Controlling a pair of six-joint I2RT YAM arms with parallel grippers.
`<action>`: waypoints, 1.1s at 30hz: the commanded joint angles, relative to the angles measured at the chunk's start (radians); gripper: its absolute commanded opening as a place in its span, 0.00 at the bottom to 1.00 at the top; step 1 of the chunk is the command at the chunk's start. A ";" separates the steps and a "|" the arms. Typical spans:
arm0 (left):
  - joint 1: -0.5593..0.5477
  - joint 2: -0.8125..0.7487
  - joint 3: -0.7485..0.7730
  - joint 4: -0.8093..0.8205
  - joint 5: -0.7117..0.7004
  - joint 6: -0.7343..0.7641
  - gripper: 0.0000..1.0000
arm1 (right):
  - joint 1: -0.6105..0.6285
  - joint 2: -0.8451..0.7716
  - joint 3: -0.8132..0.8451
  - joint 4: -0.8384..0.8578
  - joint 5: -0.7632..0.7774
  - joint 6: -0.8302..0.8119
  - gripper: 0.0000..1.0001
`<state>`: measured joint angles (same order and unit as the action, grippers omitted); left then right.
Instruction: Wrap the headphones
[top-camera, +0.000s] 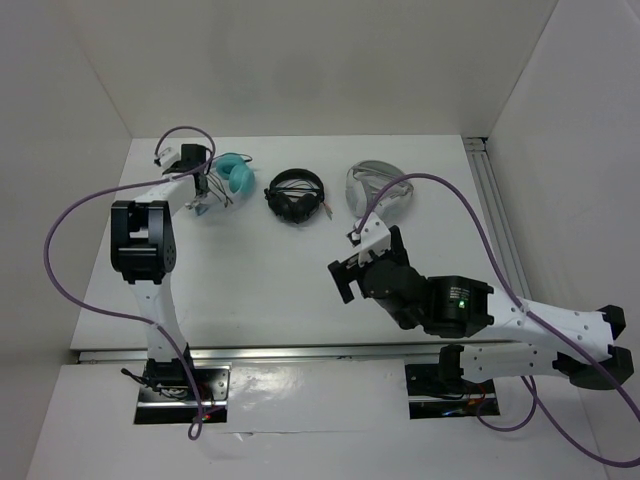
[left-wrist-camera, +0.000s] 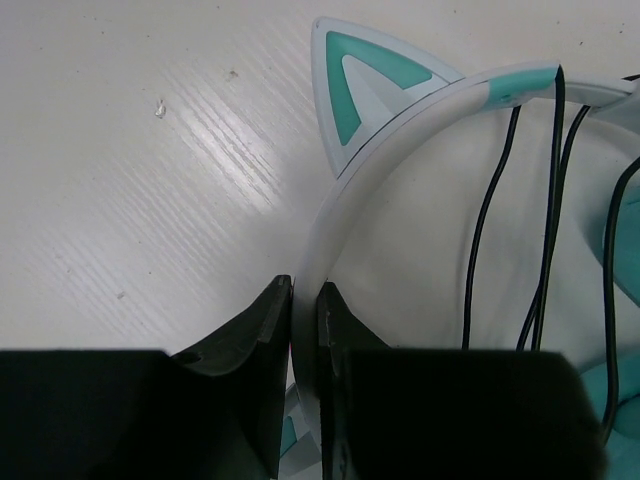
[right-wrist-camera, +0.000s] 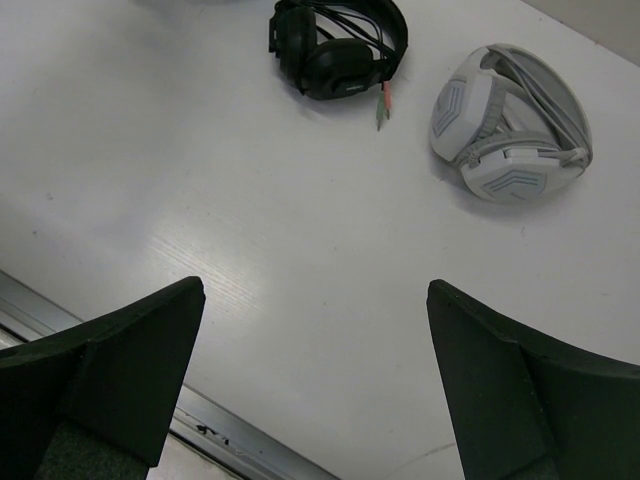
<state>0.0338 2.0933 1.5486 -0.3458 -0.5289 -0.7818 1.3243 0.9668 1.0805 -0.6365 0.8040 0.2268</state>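
Note:
The teal headphones (top-camera: 234, 177) lie at the back left of the table. My left gripper (top-camera: 203, 190) is shut on their pale headband (left-wrist-camera: 400, 140), just below a teal-and-white cat ear (left-wrist-camera: 352, 80). The thin black cable (left-wrist-camera: 550, 200) is looped several times over the headband, with strands hanging down past the teal ear cup (left-wrist-camera: 625, 250). My right gripper (top-camera: 345, 275) is open and empty above the middle of the table, well away from the teal headphones; in the right wrist view its fingers (right-wrist-camera: 130, 360) stand wide apart over bare table.
Black headphones (top-camera: 295, 194) lie at the back centre, also in the right wrist view (right-wrist-camera: 335, 45). White-grey headphones (top-camera: 375, 185) lie to their right, also in the right wrist view (right-wrist-camera: 510, 120). A metal rail (top-camera: 495, 210) runs along the table's right edge. White walls enclose the table.

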 joint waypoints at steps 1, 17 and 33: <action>-0.012 -0.010 -0.004 0.082 0.001 -0.046 0.00 | 0.006 0.004 0.018 0.043 0.014 0.006 0.99; -0.101 -0.219 -0.255 0.008 -0.117 -0.208 0.85 | 0.006 -0.008 -0.010 0.078 -0.006 0.006 0.99; -0.129 -0.554 -0.088 -0.348 0.078 -0.174 1.00 | 0.015 0.027 0.207 -0.181 0.178 0.216 0.99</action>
<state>-0.0902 1.6779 1.4258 -0.5838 -0.5484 -0.9936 1.3308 0.9817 1.1488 -0.7067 0.8661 0.3305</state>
